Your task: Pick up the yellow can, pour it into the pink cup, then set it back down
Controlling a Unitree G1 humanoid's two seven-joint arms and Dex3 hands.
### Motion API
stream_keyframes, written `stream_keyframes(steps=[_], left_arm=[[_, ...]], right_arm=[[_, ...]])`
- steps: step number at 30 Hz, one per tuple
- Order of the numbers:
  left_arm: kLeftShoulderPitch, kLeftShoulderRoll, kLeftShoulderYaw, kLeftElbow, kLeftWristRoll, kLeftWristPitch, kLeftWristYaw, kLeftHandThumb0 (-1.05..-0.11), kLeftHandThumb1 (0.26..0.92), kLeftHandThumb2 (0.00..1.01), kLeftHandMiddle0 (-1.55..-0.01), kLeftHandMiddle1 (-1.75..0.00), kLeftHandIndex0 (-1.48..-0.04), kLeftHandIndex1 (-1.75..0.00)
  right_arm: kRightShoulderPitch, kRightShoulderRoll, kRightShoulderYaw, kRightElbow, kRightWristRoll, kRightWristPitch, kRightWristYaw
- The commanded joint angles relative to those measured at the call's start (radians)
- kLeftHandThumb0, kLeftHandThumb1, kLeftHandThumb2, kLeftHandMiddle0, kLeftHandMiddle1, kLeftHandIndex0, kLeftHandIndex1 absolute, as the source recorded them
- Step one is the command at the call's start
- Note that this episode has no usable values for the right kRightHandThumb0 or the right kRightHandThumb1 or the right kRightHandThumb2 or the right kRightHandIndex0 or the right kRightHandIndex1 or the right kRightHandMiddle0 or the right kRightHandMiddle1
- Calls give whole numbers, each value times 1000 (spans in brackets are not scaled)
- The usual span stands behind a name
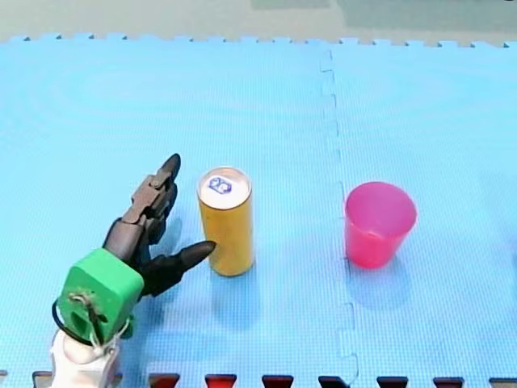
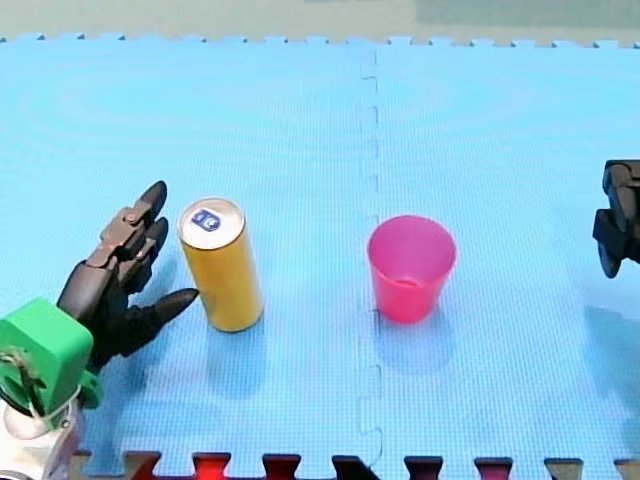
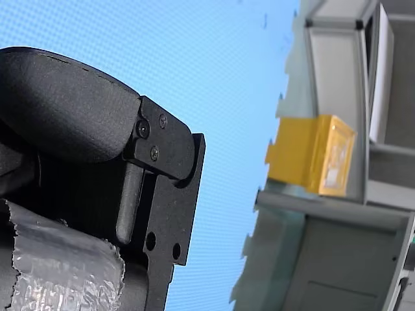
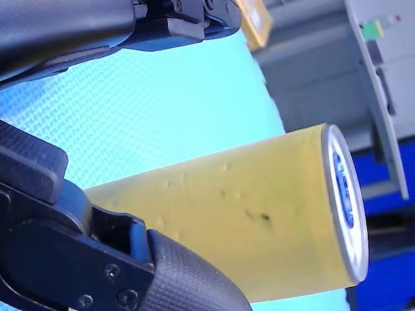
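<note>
**SITE CHECK: CAN STANDING, LEFT HAND ALONGSIDE, NOT GRIPPING**

Surface: blue foam mat [image 1: 242, 105] of interlocking tiles, fine dimpled texture. 1 toothed seam [image 1: 335, 145] runs front to back, passing between the 2 task items. Far edge is notched, w/ a strip of grey-green floor [image 1: 161, 16] beyond. Near edge shows a row of red and dark tabs [image 1: 220, 380].

Items: yellow can [image 1: 226, 222] upright on the mat, left of the seam, silver lid w/ a blue mark facing up. Pink cup [image 1: 378, 225] upright, mouth up, right of the seam, well apart from the can.

Left hand [image 1: 145, 234]: on the can's left side, unclenched, gripping nothing. Thumb tip [image 1: 203, 250] sits just beside the can's lower wall; contact cannot be confirmed. Green block [image 1: 101, 291] at the wrist. The second wrist view shows the can's side between this hand's dark digits.

Right hand [image 2: 620, 215]: at the mat's right edge, well apart from the cup. It is empty; whether it is open or closed cannot be told.

Room, per first wrist view: past the mat's edge, grey shelving [image 3: 337, 71] holding 1 yellow box [image 3: 314, 152].
</note>
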Motion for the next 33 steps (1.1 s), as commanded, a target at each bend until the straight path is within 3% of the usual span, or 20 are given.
stream_keyframes(steps=[1, 24, 33], left_arm=[[13, 28, 25, -7, -26, -33, -44, -1048, 864, 15, -198, -39, -139, -4], [18, 64, 52, 8, -20, -61, -118, -1048, 892, 13, -190, -19, -138, -1], [15, 55, 67, 5, -41, -46, -152, -1048, 898, 11, -192, -16, -161, -11]], right_arm=[[-2, -4, -1, -1, 2, -1, 1], [-7, 3, 0, -4, 2, 9, 10], [-10, 3, -3, -3, 6, 11, 14]])
